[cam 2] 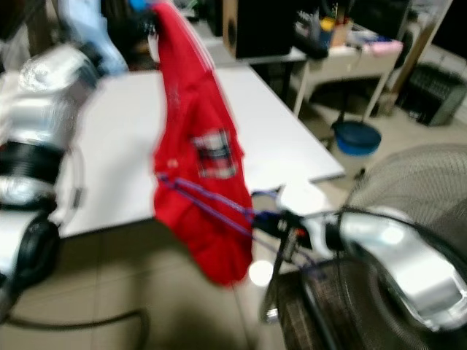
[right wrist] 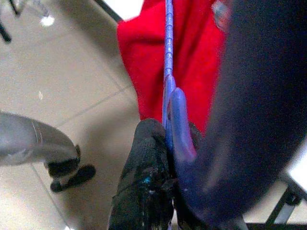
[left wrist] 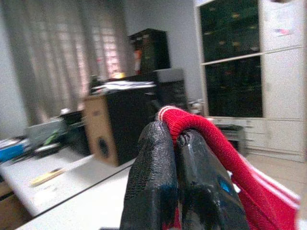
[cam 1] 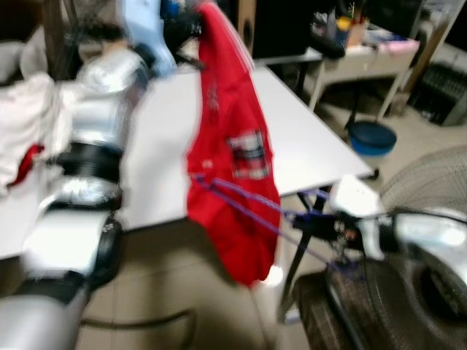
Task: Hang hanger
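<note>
A red garment [cam 1: 233, 146] with a plaid patch hangs in the air before the white table [cam 1: 314, 138]. My left gripper [left wrist: 175, 134] is raised high and shut on the garment's red collar [left wrist: 201, 127]. A blue-purple hanger [cam 1: 248, 204] reaches from my right gripper [cam 1: 310, 221] to the garment's lower front. In the right wrist view the right gripper [right wrist: 165, 132] is shut on the hanger [right wrist: 169, 72], with the red cloth [right wrist: 192, 57] just beyond. The head views are blurred.
A mesh-backed chair stands close at my right, partly behind the right arm. A blue bin [cam 1: 371, 137] sits on the floor past the table corner. A cluttered desk [cam 1: 365, 62] is at the back right. White clothes [cam 1: 22, 131] lie at the left.
</note>
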Available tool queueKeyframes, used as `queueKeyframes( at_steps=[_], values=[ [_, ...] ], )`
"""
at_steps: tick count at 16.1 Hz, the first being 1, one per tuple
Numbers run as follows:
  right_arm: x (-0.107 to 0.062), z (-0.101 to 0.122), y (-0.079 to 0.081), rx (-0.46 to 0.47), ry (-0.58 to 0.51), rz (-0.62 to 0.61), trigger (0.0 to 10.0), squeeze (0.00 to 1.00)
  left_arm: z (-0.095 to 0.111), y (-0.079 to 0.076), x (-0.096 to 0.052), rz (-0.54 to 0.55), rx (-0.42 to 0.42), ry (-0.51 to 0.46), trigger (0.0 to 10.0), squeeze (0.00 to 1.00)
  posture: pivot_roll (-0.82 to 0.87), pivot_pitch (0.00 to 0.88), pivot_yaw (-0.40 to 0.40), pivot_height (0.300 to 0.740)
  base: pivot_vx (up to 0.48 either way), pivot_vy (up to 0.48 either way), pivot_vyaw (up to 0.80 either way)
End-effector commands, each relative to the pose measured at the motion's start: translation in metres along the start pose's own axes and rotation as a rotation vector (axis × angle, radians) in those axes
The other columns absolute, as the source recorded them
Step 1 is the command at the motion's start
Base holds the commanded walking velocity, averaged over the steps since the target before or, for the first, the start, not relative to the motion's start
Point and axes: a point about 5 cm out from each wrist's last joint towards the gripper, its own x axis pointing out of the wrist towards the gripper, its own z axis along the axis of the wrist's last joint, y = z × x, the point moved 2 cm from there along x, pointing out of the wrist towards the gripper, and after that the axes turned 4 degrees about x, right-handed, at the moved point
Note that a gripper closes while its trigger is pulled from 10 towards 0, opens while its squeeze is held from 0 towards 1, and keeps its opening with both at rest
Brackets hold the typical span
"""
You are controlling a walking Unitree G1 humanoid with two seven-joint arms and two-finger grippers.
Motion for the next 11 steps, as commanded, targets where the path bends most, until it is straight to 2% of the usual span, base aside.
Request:
queueKeyframes(
  at_steps=[1,2,3,5,6,8,10,11],
  values=[
    [-0.003,-0.001,-0.013,-0.024,0.035,-0.038,10.0,0.00,0.021,-0.004,-0.001,-0.031,0.003,-0.067,10.0,0.00,0.03,0.000,-0.053,0.740,0.371,0.000,0.00],
    [0.001,-0.001,-0.029,-0.063,0.074,-0.067,10.0,0.00,0.035,-0.003,-0.009,-0.052,-0.009,-0.110,10.0,0.00,0.03,0.000,-0.061,0.740,0.368,0.000,0.00],
    [0.003,0.001,-0.037,-0.089,0.082,-0.089,10.0,0.00,0.041,-0.004,-0.011,-0.070,-0.015,-0.128,10.0,0.00,0.03,0.000,-0.061,0.740,0.375,0.000,0.00],
    [0.007,0.022,-0.069,-0.167,0.074,-0.178,10.0,0.00,0.063,-0.011,-0.016,-0.129,-0.030,-0.196,10.0,0.00,0.05,0.000,-0.082,0.740,0.379,0.000,0.00],
    [0.007,0.031,-0.078,-0.188,0.063,-0.202,10.0,0.00,0.069,-0.012,-0.018,-0.139,-0.034,-0.216,10.0,0.00,0.05,0.000,-0.091,0.740,0.382,0.000,0.00],
    [-0.010,0.092,-0.137,-0.331,-0.005,-0.436,10.0,0.00,0.102,-0.008,-0.031,-0.167,-0.068,-0.318,10.0,0.00,0.06,0.000,-0.093,0.740,0.377,0.000,0.00],
    [-0.020,0.119,-0.159,-0.424,-0.047,-0.593,10.0,0.00,0.110,-0.005,-0.035,-0.161,-0.080,-0.346,10.0,0.00,0.06,0.000,-0.093,0.740,0.377,0.000,0.00],
    [-0.041,0.161,-0.175,-0.552,-0.210,-0.832,10.0,0.00,0.115,-0.001,-0.037,-0.140,-0.084,-0.359,10.0,0.00,0.07,0.000,-0.095,0.740,0.379,0.000,0.00]
  ],
)
